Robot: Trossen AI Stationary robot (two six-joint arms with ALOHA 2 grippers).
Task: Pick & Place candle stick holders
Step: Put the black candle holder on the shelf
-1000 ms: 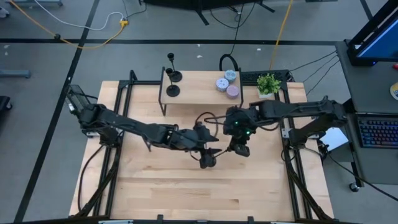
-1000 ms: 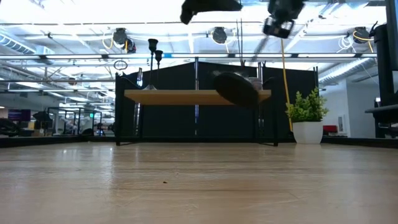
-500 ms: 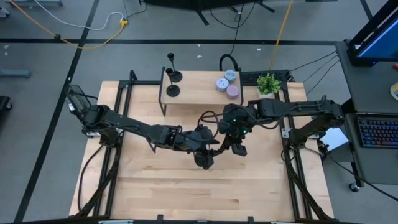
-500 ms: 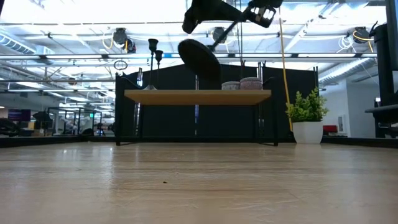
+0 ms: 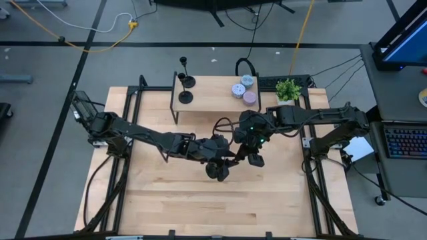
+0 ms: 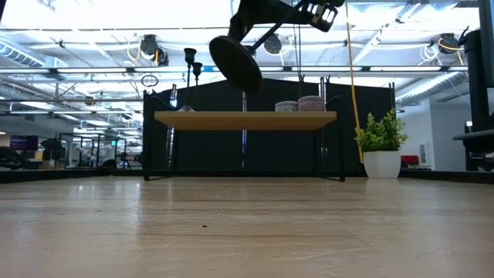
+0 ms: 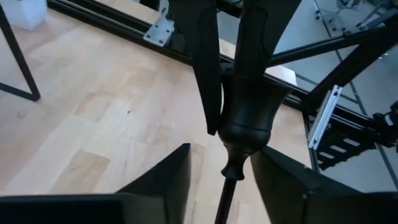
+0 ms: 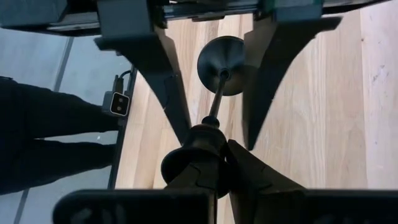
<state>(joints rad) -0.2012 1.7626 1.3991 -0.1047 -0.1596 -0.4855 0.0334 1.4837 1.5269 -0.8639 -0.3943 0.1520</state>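
A handover is taking place above the middle of the table. The right gripper is holding one candle stick holder in mid-air, its fingers shut on the cup end, so the thin stem is running straight out ahead of them and the round disc base is hanging at the far end, clear of the table. In the low view the held piece is lying tilted, base lower and pointing away from the right fingers, stem rising toward them.

The left gripper is meeting it from the opposite side. Its fingers are standing partly open, one on each side of the stem just beyond the cup, and the right arm's fingers are showing straight ahead of them. They are not yet pressing on the stem; a gap is showing on each side.

The coming move, as I judge it, is turning on that line-up: the stem's long axis is lying between the left fingers and crossing their closing direction, so they need only close before the right fingers let go.

Two more holders are standing upright on the raised shelf well beyond both grippers, beside the pastel pucks.
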